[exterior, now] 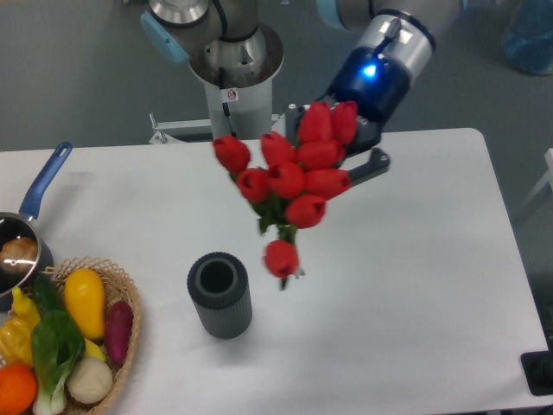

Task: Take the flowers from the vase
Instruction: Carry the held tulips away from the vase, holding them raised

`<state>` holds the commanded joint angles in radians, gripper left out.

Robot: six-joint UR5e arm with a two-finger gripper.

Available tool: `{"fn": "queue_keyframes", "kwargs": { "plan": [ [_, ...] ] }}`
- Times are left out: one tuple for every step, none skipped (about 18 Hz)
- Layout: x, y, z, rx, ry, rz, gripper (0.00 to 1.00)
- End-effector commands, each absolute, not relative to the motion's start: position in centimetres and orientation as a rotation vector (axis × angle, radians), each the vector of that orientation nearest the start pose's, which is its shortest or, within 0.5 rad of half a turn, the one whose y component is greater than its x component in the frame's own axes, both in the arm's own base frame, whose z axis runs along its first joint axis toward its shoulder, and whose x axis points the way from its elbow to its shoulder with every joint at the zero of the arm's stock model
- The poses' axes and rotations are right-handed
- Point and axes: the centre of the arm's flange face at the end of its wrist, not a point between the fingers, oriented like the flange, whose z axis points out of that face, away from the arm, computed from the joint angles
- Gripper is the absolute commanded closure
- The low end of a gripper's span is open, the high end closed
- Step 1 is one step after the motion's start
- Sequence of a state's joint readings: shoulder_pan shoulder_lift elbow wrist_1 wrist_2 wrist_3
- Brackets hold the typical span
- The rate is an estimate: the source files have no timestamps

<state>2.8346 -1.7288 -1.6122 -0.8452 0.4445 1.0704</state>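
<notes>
white table (415, 259), flowers (294, 181) stems-down, clear of vase (220, 296)

A robot gripper (350, 160) is holding a bunch of red tulips, the flowers (294, 181), in the air above a white table (415, 259). One bud is drooping lowest. The dark ribbed vase (219, 295) is standing upright below and left, apart from the flowers.

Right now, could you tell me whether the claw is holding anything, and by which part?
The claw holds the flowers at the upper right side of the bunch, among the buds. They hang clear of the vase, stems free.
</notes>
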Motion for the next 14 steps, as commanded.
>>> {"fn": "queue_keyframes", "kwargs": {
  "plan": [
    [-47.2, 37.6, 51.0, -1.983, 0.138, 0.036, 1.00],
    [-47.7, 37.2, 50.6, -2.010, 0.144, 0.067, 1.00],
    [-48.7, 36.4, 49.6, -2.037, 0.145, 0.095, 1.00],
    [-49.7, 35.7, 48.7, -2.053, 0.158, 0.125, 1.00],
    [-50.4, 35.1, 48.2, -2.063, 0.169, 0.144, 1.00],
    [-51.1, 34.2, 47.6, -2.075, 0.170, 0.167, 1.00],
    [-51.7, 33.4, 46.4, -2.097, 0.189, 0.191, 1.00],
    [-52.1, 32.8, 45.7, -2.116, 0.225, 0.223, 1.00],
    [-52.3, 32.2, 44.7, -2.138, 0.250, 0.244, 1.00],
    [-52.6, 31.6, 44.1, -2.158, 0.266, 0.264, 1.00],
    [-52.9, 31.0, 43.4, -2.192, 0.263, 0.277, 1.00],
    [-53.6, 30.0, 42.9, -2.234, 0.242, 0.295, 1.00],
    [-53.9, 29.5, 42.5, -2.274, 0.229, 0.308, 1.00],
    [-54.3, 29.2, 42.0, -2.316, 0.220, 0.318, 1.00]
  ]
}}
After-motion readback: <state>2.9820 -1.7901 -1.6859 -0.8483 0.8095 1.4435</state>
